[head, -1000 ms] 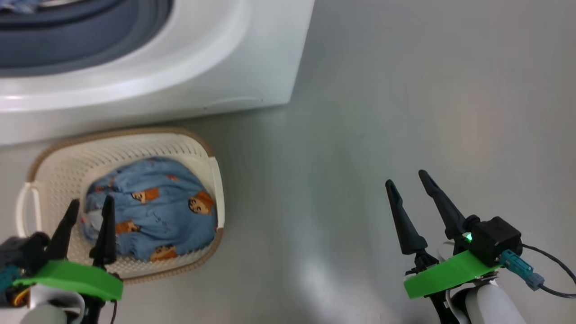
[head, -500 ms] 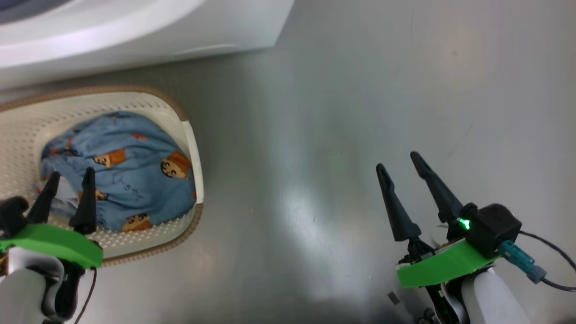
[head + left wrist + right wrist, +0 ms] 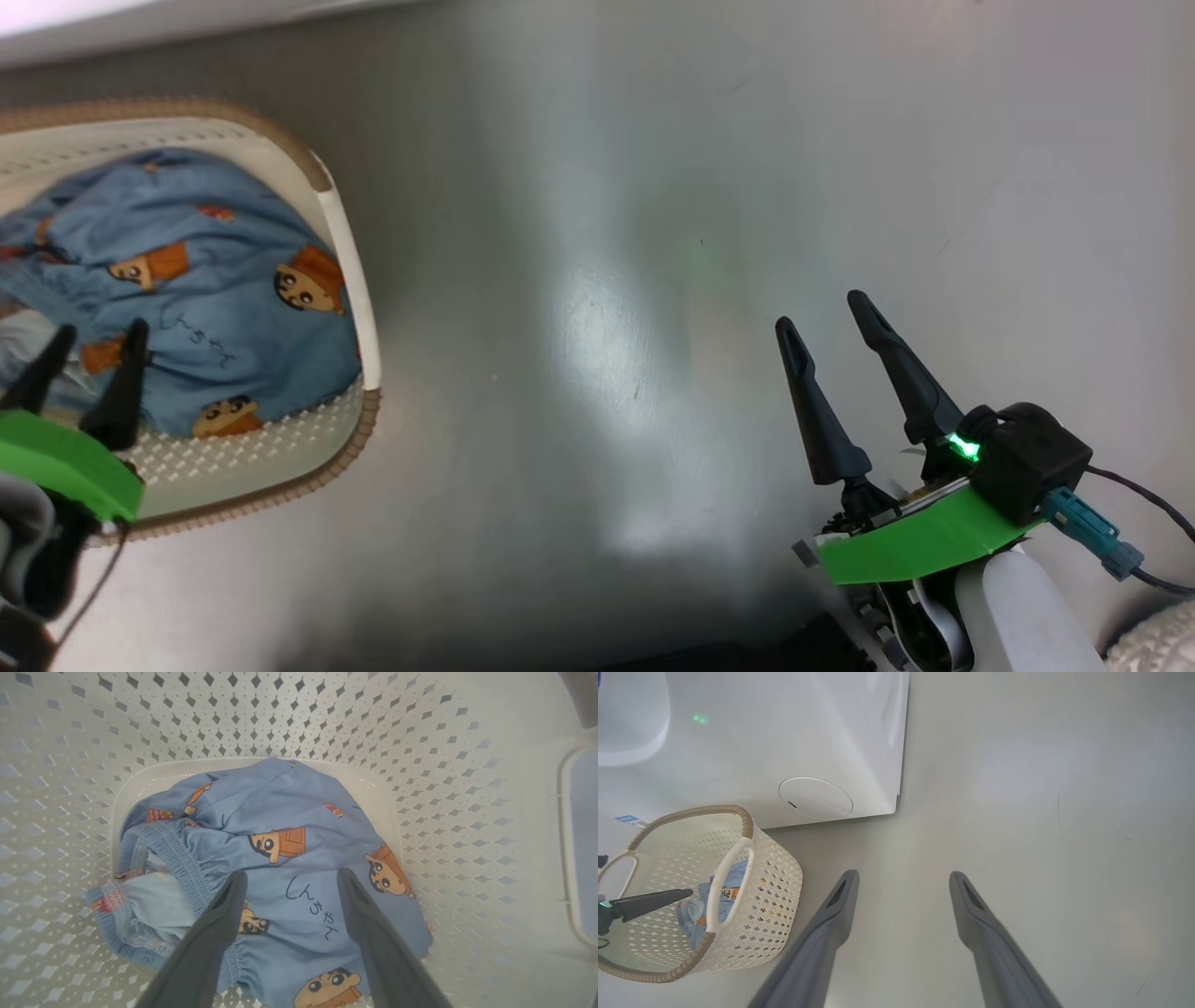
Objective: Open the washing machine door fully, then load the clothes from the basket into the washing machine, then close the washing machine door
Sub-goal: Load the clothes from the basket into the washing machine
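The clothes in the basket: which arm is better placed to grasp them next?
Left. The left gripper is open just above the clothes in the basket, pointing at them. The right gripper is open over the floor, away from the basket.

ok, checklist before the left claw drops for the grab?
1. Left claw open: ok, fingers spread wide.
2. Aimed at the clothes: ok, blue printed fabric lies between and past the fingers.
3. Left claw inside the basket walls: ok, perforated sides all around.
4. Fingertips touching fabric: cannot tell.
5. Right claw out of the way: ok, open over bare floor, apart from the basket.
6. Washing machine door fully open: cannot tell.
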